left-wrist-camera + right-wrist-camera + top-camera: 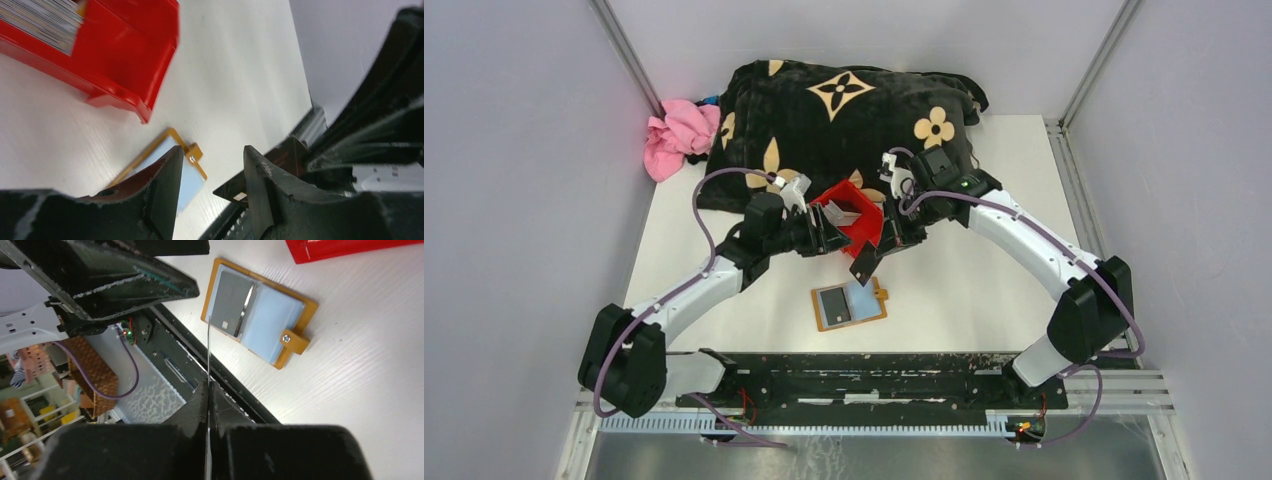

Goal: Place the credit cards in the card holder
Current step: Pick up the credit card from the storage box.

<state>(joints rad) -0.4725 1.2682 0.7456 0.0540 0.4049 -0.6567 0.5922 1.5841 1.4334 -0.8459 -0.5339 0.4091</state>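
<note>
right end effector (208, 386) clamped on a thin credit card (864, 262), left end effector (212, 152) fingers apart, empty

White table (984, 290) bears card holder (849, 305), red bin (865, 233), blanket (844, 115).

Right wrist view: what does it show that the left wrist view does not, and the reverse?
Only the right wrist view: a grey card on one half of the open card holder. Only the left wrist view: cards stacked in the red bin. Both: the right gripper with its thin card, the open left gripper, the card holder, the red bin and the white table.
</note>
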